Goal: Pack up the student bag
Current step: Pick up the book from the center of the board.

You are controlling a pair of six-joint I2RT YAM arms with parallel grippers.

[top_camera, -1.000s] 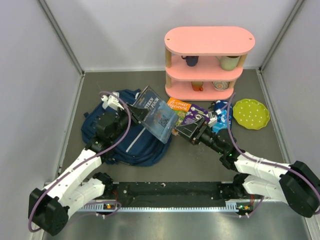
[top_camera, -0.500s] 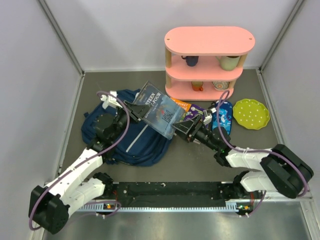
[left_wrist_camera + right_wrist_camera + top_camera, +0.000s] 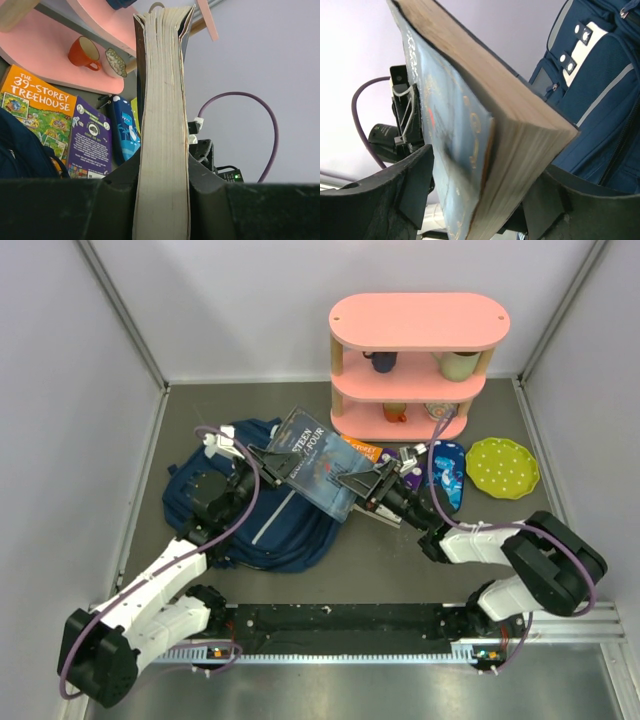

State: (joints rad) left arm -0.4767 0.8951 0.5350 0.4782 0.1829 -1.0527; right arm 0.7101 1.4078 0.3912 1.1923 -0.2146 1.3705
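Midway through packing: the left gripper [image 3: 262, 455] clamps a blue book [image 3: 315, 465] above the student bag [image 3: 265, 530], lying left of centre in the overhead view. The right gripper [image 3: 372, 485] straddles the book's lower corner, grip unclear. Other books [image 3: 362, 449] beside the pink shelf [image 3: 420, 322] lie unpacked.

Grey matte table [image 3: 400, 560] carries: large navy blue fabric backpack [image 3: 270, 535] lying flat, left of centre; pink three-tier wooden shelf [image 3: 420, 322] standing at the back, right of centre. Flat in front of the shelf, left to right: orange "39-Storey Treehouse" book [image 3: 35, 107], purple book [image 3: 87, 145] just beside it, blue printed pencil case [image 3: 448, 472], lime green dotted round plate [image 3: 502, 467]
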